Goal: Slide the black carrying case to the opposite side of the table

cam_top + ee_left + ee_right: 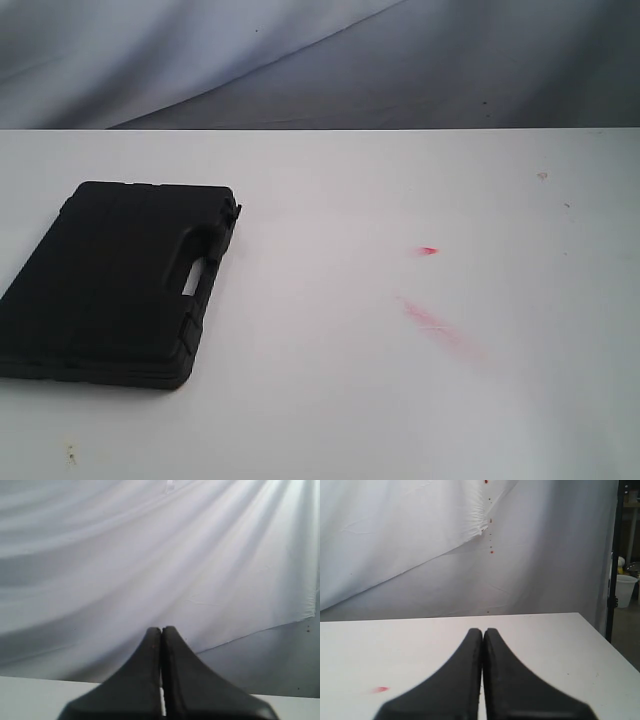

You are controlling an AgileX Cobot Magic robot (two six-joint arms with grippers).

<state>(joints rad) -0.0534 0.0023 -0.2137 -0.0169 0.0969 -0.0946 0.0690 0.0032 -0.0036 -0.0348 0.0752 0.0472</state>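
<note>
Black and flat, the case lies untouched on the bench, at its left, while the left end effector and right end effector, both pressed together, hang apart from it, likely set to push, not grasp.

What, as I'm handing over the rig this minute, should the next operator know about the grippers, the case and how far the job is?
Left gripper: jaws shut, empty, raised and facing the backdrop.
Right gripper: jaws shut, empty, above the table, touching nothing.
The case lies flat and closed on the left part of the table in the exterior view, handle slot towards the middle. Neither arm shows in that view.
Done: nothing visible; the case looks untouched.
Left: bring a gripper to the case and slide it across, presumably to the right side.
</note>
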